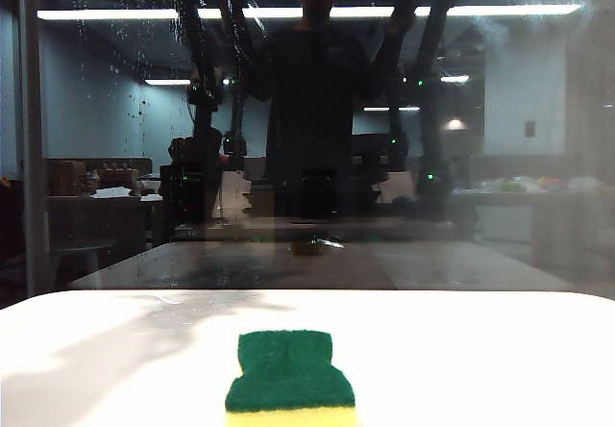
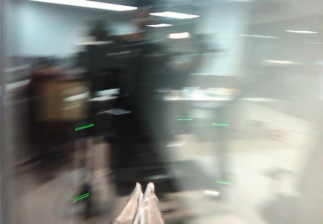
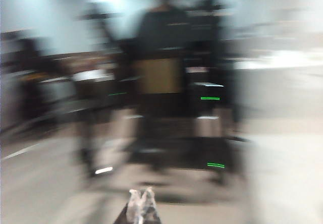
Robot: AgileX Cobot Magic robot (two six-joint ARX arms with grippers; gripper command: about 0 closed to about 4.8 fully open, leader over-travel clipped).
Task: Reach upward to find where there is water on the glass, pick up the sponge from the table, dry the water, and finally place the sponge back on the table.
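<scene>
Water point(image 1: 125, 71) beads the glass point(image 1: 538, 158) upper left, so both grippers, left gripper point(image 2: 143, 189) and right gripper point(image 3: 141, 196), seemingly pinched together empty through blur, should scan there before fetching the sponge point(image 1: 288, 374).

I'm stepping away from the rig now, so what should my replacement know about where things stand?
Left end effector: shut, holding nothing, seen only in its blurred wrist view, facing the glass.
Right end effector: fingertips together, holding nothing, likewise facing the pane; its wrist view is blurred too.
Sponge: lying flat on the white table, green side up, near the front edge, untouched.
Water: droplets and streaks on the upper left of the glass.
Done: nothing wiped so far.
Left: pick up the sponge, dry the water, return the sponge to the table.
</scene>
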